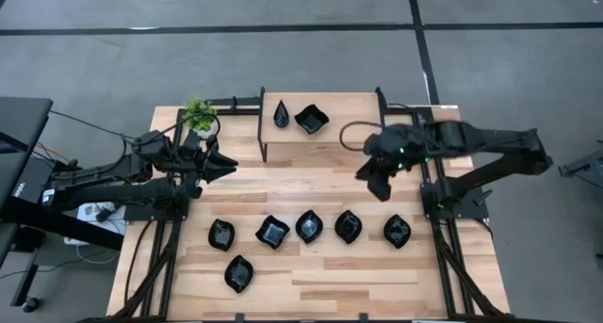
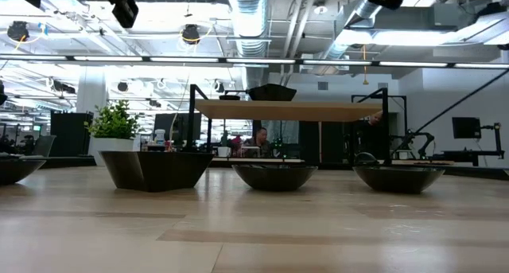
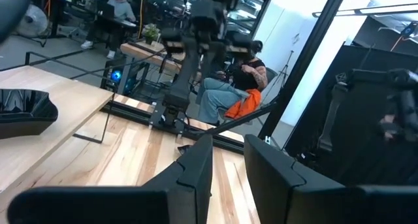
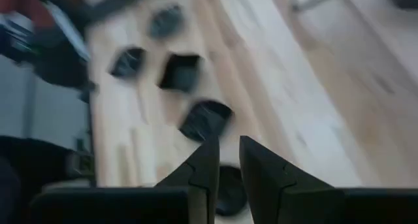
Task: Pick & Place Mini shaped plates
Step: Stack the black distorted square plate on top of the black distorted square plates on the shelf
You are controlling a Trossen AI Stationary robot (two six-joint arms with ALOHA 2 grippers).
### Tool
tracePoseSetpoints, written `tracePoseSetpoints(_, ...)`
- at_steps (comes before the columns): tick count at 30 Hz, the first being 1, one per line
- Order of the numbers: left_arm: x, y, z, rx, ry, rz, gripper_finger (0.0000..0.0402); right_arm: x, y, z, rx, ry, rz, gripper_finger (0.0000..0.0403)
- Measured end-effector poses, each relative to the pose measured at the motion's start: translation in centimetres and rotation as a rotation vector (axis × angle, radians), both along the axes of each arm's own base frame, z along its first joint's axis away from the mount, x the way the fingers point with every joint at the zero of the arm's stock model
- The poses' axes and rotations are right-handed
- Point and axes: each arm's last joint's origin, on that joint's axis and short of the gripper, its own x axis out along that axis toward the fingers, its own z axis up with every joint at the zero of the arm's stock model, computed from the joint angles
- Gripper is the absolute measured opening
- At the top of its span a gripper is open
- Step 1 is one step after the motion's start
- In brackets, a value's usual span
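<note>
Several glossy black mini shaped plates lie flat on the wooden table, five in a row with one nearer. Two more, a teardrop and a wavy square, rest on the raised shelf at the far side. My right gripper hangs in the air right of the shelf, above the row's right end, slanting down, its fingers a narrow gap apart and empty. My left gripper waits level at the left, its fingers slightly apart and empty.
A small green potted plant stands at the far left beside the shelf's black frame. Bare wood lies between the shelf and the row of plates, and along the near edge. A person sits beyond the table.
</note>
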Motion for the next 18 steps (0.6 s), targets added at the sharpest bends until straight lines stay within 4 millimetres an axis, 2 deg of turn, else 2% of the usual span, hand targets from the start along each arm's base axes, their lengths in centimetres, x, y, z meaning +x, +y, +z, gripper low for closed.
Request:
tracePoseSetpoints(4, 0.0, 0.0, 0.0, 0.0, -0.002, 0.0, 0.009, 2.0, 1.5, -2.2, 0.016, -0.188, 0.061, 0.0056)
tracePoseSetpoints(7, 0.0, 0.0, 0.0, 0.0, -0.002, 0.0, 0.009, 4.7, 2.6, -4.0, -0.018, -0.25, 0.129, 0.0056)
tracePoseSetpoints(13, 0.0, 0.0, 0.0, 0.001, -0.003, 0.0, 0.009, 10.9, 3.1, -8.2, -0.029, -0.085, 0.299, 0.0056)
tracePoseSetpoints(18, -0.2, 0.0, 0.1, 0.008, -0.007, 0.0, 0.009, 15.5, 2.7, -10.1, -0.047, 0.008, 0.376, 0.0056)
